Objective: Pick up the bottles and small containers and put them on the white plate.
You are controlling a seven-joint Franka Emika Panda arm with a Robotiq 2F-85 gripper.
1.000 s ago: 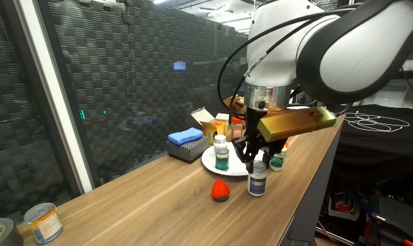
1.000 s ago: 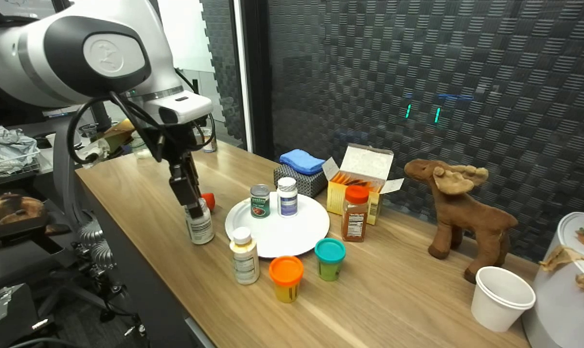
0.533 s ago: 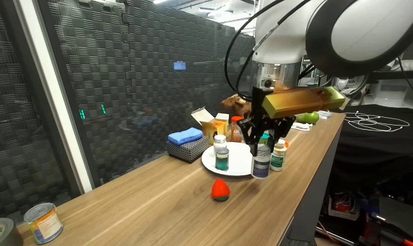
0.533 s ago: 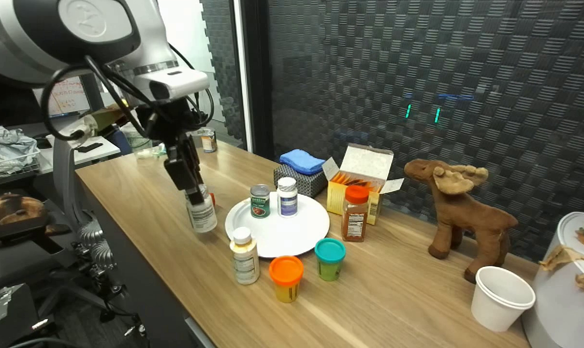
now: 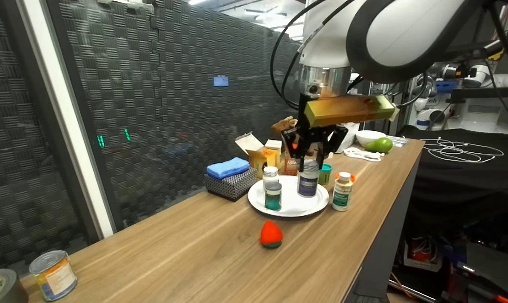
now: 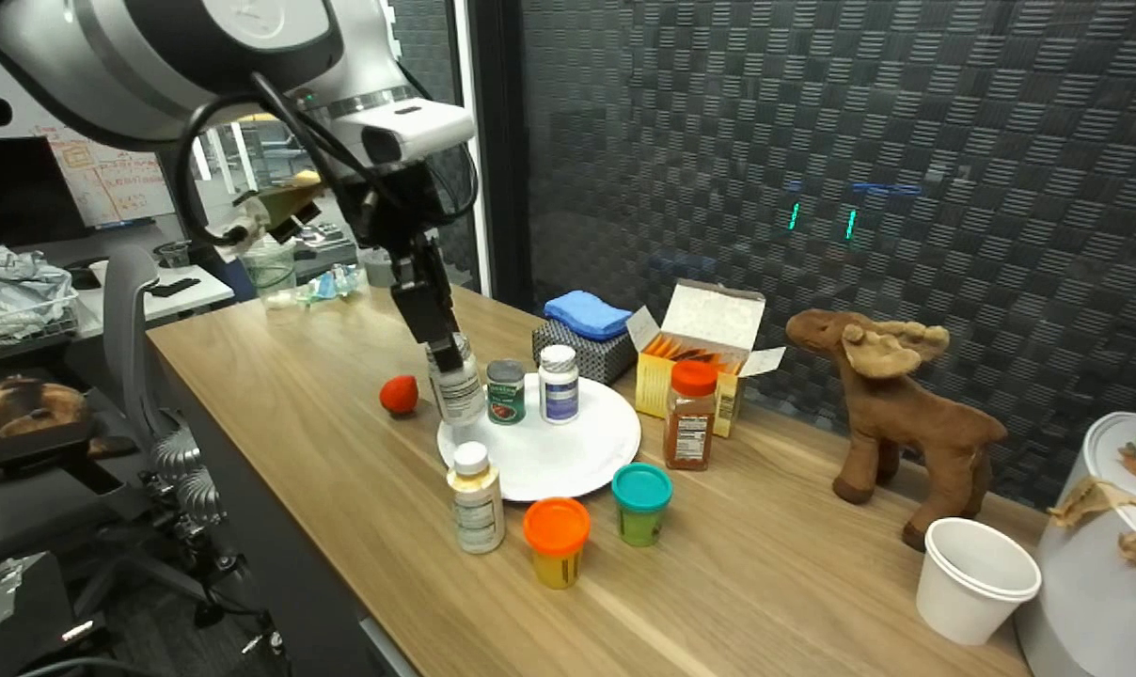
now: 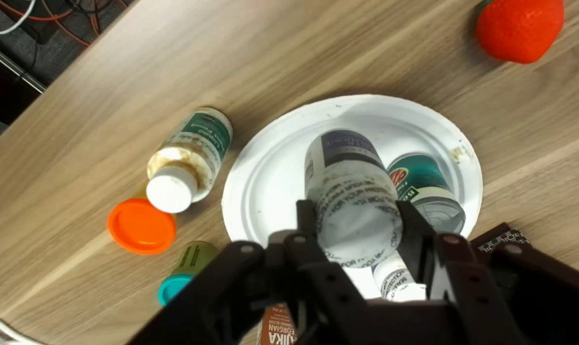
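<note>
Wrist view | left: orange-lidded tub, white-capped bottle, green tub, likely pending | centre: gripper clamped on white bottle over plate | right: second bottle, green can on plate, done | upper right: strawberry, likely pending

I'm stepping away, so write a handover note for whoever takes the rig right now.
Jaws: closed on a white purple-labelled bottle, held over the white plate; can't tell whether the bottle touches it.
Done: a small green can and a white-capped bottle stand on the plate.
Left: set the held bottle down and release it, then bring over the green-labelled bottle, orange-lidded tub, teal-lidded tub, red-capped spice bottle and, likely, the red piece, all on the table around the plate.
</note>
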